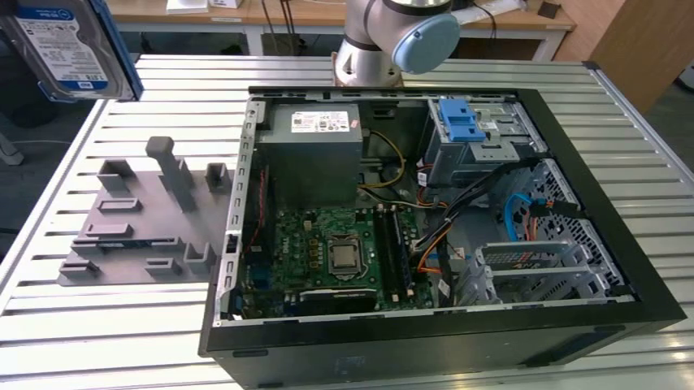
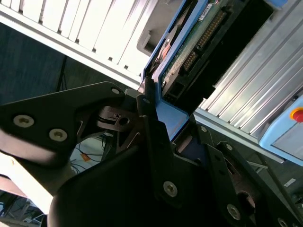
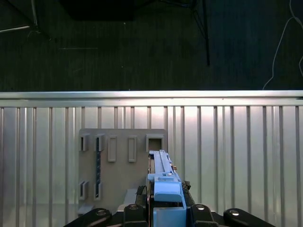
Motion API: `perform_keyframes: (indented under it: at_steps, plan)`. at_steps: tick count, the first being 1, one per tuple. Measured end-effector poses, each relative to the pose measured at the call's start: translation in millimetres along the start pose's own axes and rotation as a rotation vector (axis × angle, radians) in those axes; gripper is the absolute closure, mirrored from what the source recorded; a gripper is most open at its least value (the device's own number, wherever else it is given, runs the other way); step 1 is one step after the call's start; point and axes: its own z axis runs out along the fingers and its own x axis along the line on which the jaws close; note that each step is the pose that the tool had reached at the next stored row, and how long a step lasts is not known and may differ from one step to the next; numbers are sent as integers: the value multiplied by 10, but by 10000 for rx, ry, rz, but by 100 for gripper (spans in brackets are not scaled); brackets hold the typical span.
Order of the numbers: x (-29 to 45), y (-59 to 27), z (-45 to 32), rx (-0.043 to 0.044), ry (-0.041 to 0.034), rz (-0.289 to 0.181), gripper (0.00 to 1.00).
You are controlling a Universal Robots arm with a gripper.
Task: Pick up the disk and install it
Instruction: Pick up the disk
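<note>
**Disk.** The disk (image 1: 67, 45), a flat silver hard drive with a white-and-blue label and blue plastic carrier rails, hangs in the air at the exterior view's upper left. It is outside the case and well apart from it. In the first wrist view the disk (image 3: 163, 182) shows edge-on above the grey moulded fixture plate (image 3: 123, 163), which lies on the slatted aluminium table (image 3: 236, 151).

**Gripper.** The gripper (image 3: 166, 210) is closed on the disk, with black fingers (image 3: 135, 215) on either side of the blue carrier. In the second wrist view one black finger (image 2: 158, 151) lies across the blue rail. The far-side contact is hidden there, so the grip appears complete but is not confirmed from that angle.

**Case.** The black open computer case (image 1: 434, 349) lies on its side on the table, just beside the fixture plate. Inside are a grey power-supply box with a white sticker (image 1: 314, 154), a green motherboard (image 1: 325, 244) and a metal drive cage with a blue plastic latch (image 1: 477, 146).
</note>
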Motion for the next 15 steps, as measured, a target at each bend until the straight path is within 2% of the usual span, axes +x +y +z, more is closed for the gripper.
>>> perform_keyframes:
  at_steps: [15]
  plan:
    - [0, 2, -137, 0, 0, 0, 64]
